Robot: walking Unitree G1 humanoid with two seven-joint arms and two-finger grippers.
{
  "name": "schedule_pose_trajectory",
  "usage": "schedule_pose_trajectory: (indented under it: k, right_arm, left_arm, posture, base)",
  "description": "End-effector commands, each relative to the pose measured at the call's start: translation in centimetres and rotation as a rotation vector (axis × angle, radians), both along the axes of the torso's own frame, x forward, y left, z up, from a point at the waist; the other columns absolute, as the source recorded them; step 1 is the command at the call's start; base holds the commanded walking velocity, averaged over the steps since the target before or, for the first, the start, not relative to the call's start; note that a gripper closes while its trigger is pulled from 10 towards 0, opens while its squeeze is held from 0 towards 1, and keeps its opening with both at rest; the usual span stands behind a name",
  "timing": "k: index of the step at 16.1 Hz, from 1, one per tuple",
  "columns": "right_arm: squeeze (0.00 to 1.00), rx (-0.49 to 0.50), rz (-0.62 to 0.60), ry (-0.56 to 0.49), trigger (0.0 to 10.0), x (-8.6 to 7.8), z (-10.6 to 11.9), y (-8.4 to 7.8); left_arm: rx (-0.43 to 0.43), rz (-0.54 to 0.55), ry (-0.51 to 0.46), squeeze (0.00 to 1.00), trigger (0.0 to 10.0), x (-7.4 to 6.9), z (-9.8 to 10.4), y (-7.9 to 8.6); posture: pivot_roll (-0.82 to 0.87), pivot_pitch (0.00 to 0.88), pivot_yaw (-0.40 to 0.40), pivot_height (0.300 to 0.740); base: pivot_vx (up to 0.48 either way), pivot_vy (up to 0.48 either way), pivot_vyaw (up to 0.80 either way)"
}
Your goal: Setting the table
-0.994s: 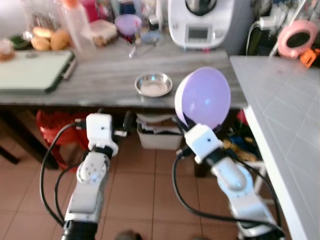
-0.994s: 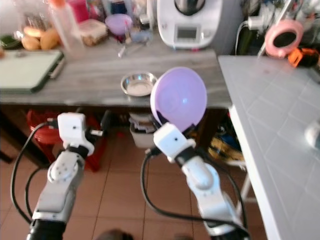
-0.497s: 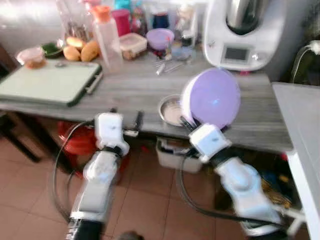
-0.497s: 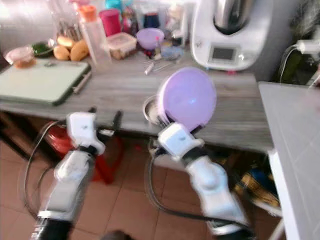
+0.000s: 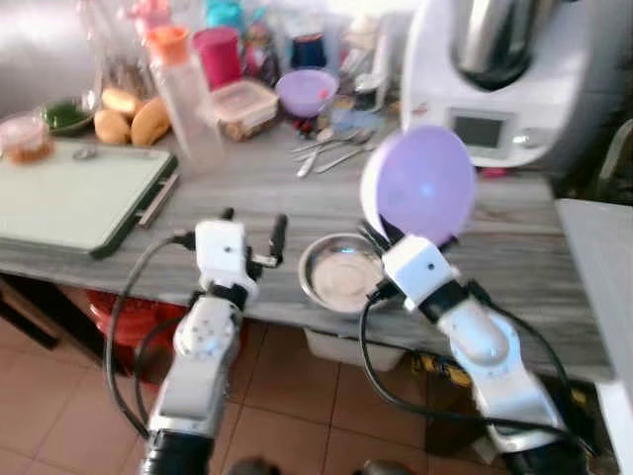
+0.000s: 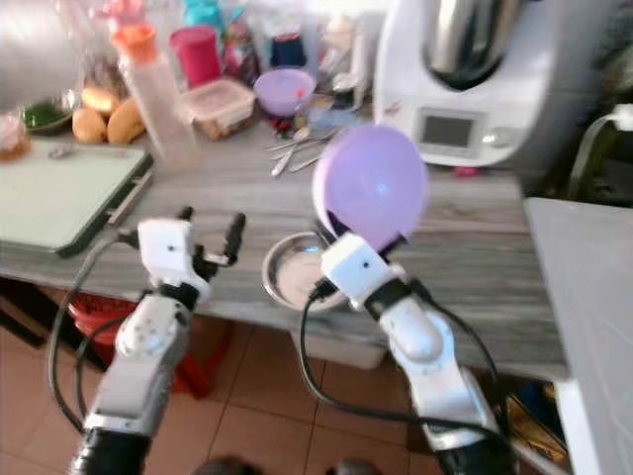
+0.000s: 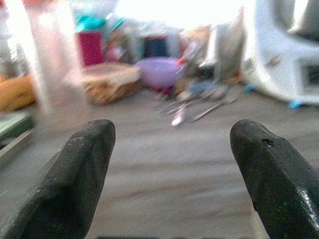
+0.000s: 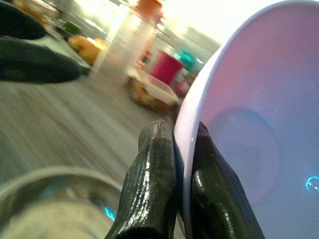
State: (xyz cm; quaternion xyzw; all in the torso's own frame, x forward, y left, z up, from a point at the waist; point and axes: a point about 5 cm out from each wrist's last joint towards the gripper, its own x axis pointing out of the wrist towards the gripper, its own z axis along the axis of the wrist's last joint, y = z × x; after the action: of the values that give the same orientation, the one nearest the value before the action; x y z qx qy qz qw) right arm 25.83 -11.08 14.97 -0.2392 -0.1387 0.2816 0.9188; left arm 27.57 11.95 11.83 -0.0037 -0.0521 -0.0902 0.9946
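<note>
purple bowl (image 5: 417,185) upright on edge, right gripper (image 8: 175,164) jaws pinching rim; left gripper (image 5: 252,227) jaws spread.

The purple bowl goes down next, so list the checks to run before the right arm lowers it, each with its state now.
1. Right claw pinches the purple bowl by its rim: ok.
2. Purple bowl level for setting down: not ok, it stands on edge.
3. Steel bowl out of the way: not ok, right beside the purple bowl.
4. Left claw open and empty: ok.
5. Bare counter on the right: ok.

Grey wooden counter (image 5: 247,188) bears steel bowl (image 5: 341,275); cutting board (image 5: 69,193); spoons (image 5: 331,150).
</note>
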Motion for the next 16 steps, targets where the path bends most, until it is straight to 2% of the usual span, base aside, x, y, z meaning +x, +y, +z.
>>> schedule_pose_trajectory:
  k: [1,4,6,7,9,11,14,16]
  right_arm:
    - [0.00,0.001,0.052,0.031,10.0,0.7,0.2,0.2]
    - [0.00,-0.027,0.130,0.065,10.0,1.7,0.3,0.6]
    - [0.00,-0.082,0.235,0.109,10.0,1.9,0.0,1.6]
    - [0.00,-0.156,0.310,0.131,10.0,2.0,-0.6,2.2]
    - [0.00,-0.178,0.365,0.165,10.0,3.8,-0.4,3.0]
    - [0.00,-0.225,0.375,0.190,10.0,5.4,-0.4,2.7]
    - [0.00,-0.252,0.381,0.221,10.0,7.4,0.2,1.8]
    - [0.00,-0.288,0.417,0.263,10.0,8.0,-0.1,1.8]
  left_arm:
    - [0.034,0.038,0.011,0.00,10.0,-0.5,-0.3,1.2]
    - [0.084,0.103,0.022,0.00,10.0,-0.8,-0.5,2.8]
    - [0.116,0.144,0.027,0.00,10.0,-1.2,-0.5,3.8]
    - [0.127,0.141,0.038,0.00,10.0,-1.6,-0.8,4.1]
    - [0.167,0.136,0.065,0.00,10.0,-2.7,-1.3,4.8]
    - [0.184,0.127,0.085,0.00,10.0,-3.7,-1.3,5.6]
    - [0.205,0.137,0.093,0.00,10.0,-4.3,-1.0,6.4]
    - [0.213,0.129,0.105,0.00,10.0,-4.8,-0.9,6.4]
  posture:
    - [-0.06,0.000,0.048,0.740]
    - [-0.03,0.000,0.042,0.740]
    - [-0.03,0.000,0.040,0.740]
    - [-0.02,0.000,0.040,0.740]
    - [0.00,0.000,0.036,0.740]
    - [0.03,0.000,0.028,0.740]
    - [0.05,0.000,0.023,0.740]
    - [0.06,0.016,0.024,0.740]
  base:
    - [0.000,0.000,0.00]
    - [0.000,0.000,0.00]
    - [0.000,0.000,0.00]
    - [0.000,0.000,0.00]
    - [0.000,0.000,0.00]
    - [0.000,0.000,0.00]
    - [0.000,0.000,0.00]
    - [0.000,0.000,0.00]
